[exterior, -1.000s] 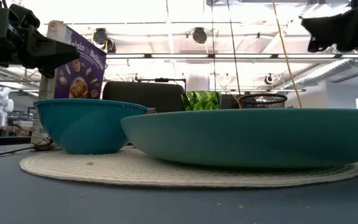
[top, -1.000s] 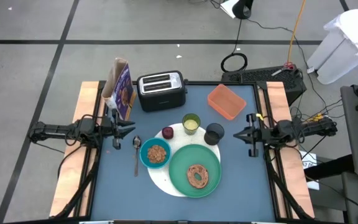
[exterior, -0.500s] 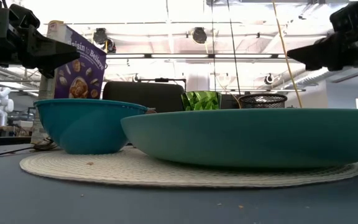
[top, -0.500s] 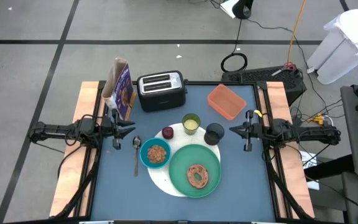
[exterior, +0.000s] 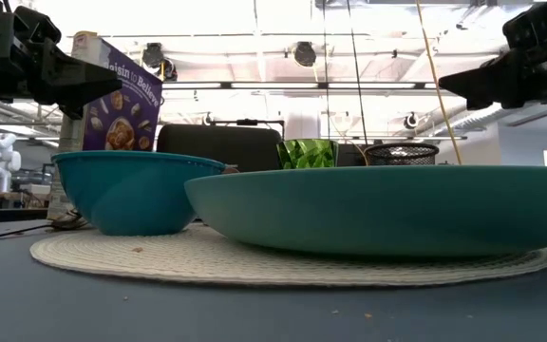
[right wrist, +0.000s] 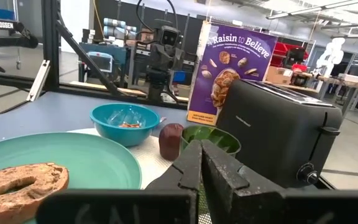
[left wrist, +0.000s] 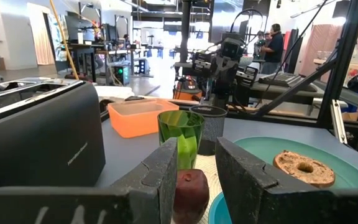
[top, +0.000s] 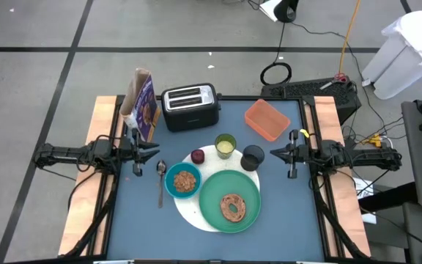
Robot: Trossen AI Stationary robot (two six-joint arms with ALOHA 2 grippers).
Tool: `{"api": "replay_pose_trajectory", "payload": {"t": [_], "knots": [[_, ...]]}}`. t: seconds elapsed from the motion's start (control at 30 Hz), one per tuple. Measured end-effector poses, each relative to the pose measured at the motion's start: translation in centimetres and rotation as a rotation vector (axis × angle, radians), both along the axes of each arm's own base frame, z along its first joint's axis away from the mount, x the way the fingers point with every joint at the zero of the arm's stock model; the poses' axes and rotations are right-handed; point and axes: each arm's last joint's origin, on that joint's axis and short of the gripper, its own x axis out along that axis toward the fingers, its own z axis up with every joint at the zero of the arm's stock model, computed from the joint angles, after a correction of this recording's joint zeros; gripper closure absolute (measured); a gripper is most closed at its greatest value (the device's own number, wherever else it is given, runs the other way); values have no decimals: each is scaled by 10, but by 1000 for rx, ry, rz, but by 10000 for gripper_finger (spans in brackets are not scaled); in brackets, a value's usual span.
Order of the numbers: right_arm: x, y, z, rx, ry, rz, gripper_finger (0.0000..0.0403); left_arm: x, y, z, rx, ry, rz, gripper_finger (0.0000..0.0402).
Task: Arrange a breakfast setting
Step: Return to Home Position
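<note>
A white round disc (top: pixel 189 209) lies mid-table and bears the large green plate (top: pixel 218 194) with the brown bagel (top: pixel 233 207), the blue bowl (top: pixel 184 180), the dark-red fruit (top: pixel 198 155) and the lime cup (top: pixel 225 145). The small black cup (top: pixel 253 158) stands at the disc's right rim. The metal spoon (top: pixel 160 183) lies flat on the table left of the bowl. My left gripper (top: pixel 156 149) hovers open at the left edge, pointing level at the fruit (left wrist: pixel 188 193). My right gripper (top: pixel 273 153) hovers shut at the right edge, right of the black cup.
A black toaster (top: pixel 190 106) and a cereal box (top: pixel 141 103) stand at the far left. An orange tray (top: pixel 267 119) sits at the far right. Bare blue table (top: pixel 138 227) lies near the front corners. People show in the room beyond the table (left wrist: pixel 272 40).
My right gripper has swung toward the table's far edge and sunk a little. It now points level at the table's middle, its tip closer to the black cup. It has stayed shut.
</note>
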Motion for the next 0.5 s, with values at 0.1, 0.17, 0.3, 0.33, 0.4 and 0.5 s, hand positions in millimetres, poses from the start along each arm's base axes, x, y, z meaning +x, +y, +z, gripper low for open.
{"api": "replay_pose_trajectory", "payload": {"t": [0.1,0.17,0.3,0.33,0.4,0.5], "knots": [[0,0,0,0,-4,-1,395,0,0,0,0,0,0,286],[0,0,1,0,-6,-2,395,0,0,0,0,0,0,286],[0,0,1,0,-7,-2,395,0,0,0,0,0,0,286],[0,0,1,0,-7,-2,394,0,0,0,0,0,0,286],[0,0,1,0,-7,-2,394,0,0,0,0,0,0,286],[0,0,1,0,-8,-2,394,0,0,0,0,0,0,286]]}}
